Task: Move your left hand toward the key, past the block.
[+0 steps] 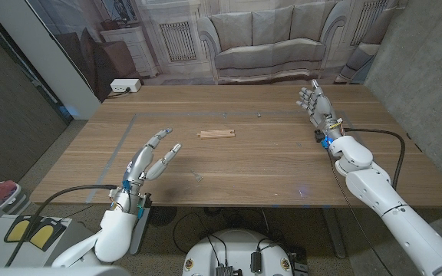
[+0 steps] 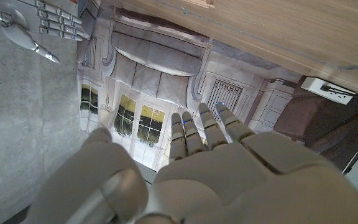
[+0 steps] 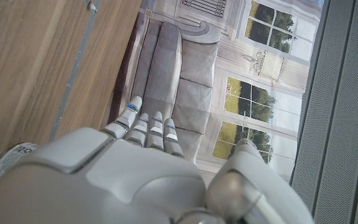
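Wooden table, two empty hands, thin block and small key.

Backed by a printed backdrop of a sofa and windows, with a white power strip at the far left corner of the table. Left hand raised over the near left part, fingers spread and reaching toward the middle, grasping nothing; seen from its own wrist camera with fingers straight. Right hand up at the far right side, fingers apart, likewise empty. Flat wooden block lying near the centre, just beyond the left fingertips and apart from them. Tiny key on the near middle, right of the left hand, too small for detail.
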You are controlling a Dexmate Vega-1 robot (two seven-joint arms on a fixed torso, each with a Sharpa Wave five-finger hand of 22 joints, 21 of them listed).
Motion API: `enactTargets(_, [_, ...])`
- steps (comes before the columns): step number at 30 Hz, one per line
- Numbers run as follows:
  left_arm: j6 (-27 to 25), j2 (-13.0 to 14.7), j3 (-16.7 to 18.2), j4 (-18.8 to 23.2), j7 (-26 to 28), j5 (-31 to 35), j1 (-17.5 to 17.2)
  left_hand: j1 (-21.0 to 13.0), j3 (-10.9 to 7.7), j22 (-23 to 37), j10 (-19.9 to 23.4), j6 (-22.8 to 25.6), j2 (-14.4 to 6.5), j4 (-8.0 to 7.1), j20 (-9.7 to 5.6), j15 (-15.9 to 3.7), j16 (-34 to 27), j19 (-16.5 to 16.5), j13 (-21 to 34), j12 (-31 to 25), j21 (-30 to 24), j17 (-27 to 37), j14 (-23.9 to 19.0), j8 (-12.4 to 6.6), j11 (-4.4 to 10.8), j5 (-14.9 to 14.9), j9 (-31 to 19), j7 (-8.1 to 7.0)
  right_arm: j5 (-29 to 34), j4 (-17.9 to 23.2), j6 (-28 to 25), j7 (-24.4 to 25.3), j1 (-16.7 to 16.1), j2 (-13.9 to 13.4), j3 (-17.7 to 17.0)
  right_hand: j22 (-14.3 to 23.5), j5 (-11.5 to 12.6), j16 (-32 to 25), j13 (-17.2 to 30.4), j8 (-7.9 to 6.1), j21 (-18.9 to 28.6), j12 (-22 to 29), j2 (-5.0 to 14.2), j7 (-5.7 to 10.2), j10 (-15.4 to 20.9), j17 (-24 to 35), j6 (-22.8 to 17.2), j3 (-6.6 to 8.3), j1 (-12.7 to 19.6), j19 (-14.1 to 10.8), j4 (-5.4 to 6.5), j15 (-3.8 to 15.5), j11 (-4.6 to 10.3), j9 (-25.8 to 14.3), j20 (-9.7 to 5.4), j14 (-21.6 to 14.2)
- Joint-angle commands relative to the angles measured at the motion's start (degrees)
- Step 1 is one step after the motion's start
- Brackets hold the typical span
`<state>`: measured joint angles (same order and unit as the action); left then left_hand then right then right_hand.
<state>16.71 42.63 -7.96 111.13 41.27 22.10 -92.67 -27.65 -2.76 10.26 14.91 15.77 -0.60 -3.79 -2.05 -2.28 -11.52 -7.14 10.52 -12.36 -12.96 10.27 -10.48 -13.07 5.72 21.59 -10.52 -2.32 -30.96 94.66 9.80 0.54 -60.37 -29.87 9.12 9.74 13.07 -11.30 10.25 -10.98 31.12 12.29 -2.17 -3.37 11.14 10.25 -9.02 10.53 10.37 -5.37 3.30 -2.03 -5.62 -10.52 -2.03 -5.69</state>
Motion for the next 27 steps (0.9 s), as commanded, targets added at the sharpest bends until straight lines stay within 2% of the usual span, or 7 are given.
enactTargets(1, [-9.43, 2.39, -2.05, 3.38, 3.99, 7.76, -0.56, -0.58, 0.27, 0.18, 0.56, 0.59, -0.14, 0.22, -3.68, -3.13, -0.11, -0.47, 0.17, -0.28, 0.01, 0.15, -0.95, -0.12, 0.32, 0.35, -0.17, -0.01, -0.31, 1.6, -0.37, 0.76, -1.21, -0.4, -0.96, 0.17, -0.05, 0.16, 0.31, -0.21, -0.4, 0.02, 0.19, 0.25, 0.47, 0.28, -0.54, -0.24, -0.24, -0.7, -0.06, -0.17, 0.04, -0.19, -0.21, -0.56])
enactTargets(11, [-14.52, 4.65, -4.2, 4.83, 5.85, 10.22, -0.06, -0.85, 0.36, 0.17, 1.04, 1.26, -0.14, 0.34, -3.62, -3.45, -0.13, -0.75, 0.18, -0.25, 0.04, 0.15, -1.49, -0.16, 0.37, 0.65, -0.17, -0.39, -0.37, 1.57, -0.25, 0.68, -1.41, -0.61, -1.26, 0.17, -0.05, 0.16, 0.31, -0.21, -0.67, 0.05, 0.23, 0.28, 0.61, 0.28, -0.58, -0.32, -0.29, -0.84, -0.08, -0.17, 0.06, -0.19, -0.23, -0.62])
enactTargets(15, [-17.96, 5.43, -5.31, 5.82, 6.47, 12.43, 0.24, -1.07, 0.39, 0.18, 1.24, 1.69, -0.21, 0.42, -3.59, -3.46, -0.02, -0.82, 0.18, -0.17, 0.11, 0.15, -1.54, -0.18, 0.94, 0.88, -0.17, -0.51, -0.4, 1.21, -0.07, 0.37, -1.4, -0.6, -1.23, 0.18, -0.05, 0.15, 0.31, -0.2, -0.77, 0.03, 0.25, 0.26, 0.59, 0.27, -0.57, -0.35, -0.3, -0.88, -0.09, -0.11, 0.12, -0.19, -0.25, -0.68])
enactTargets(27, [-25.05, 7.84, -8.7, 7.5, 6.51, 15.17, 1.86, -1.46, 0.43, 0.17, 1.97, 2.37, -0.34, 0.57, -3.81, -3.73, 0.01, -1.2, 0.19, -0.2, 0.12, 0.15, -2.0, -0.18, 0.79, 1.26, -0.17, -0.85, -0.55, 0.64, -0.43, 0.38, -1.01, -0.4, -1.34, 0.18, -0.06, 0.18, 0.31, -0.18, -1.03, 0.05, 0.27, 0.29, 0.7, 0.27, -0.56, -0.42, -0.35, -0.98, -0.11, -0.15, -0.04, -0.19, -0.24, -0.69])
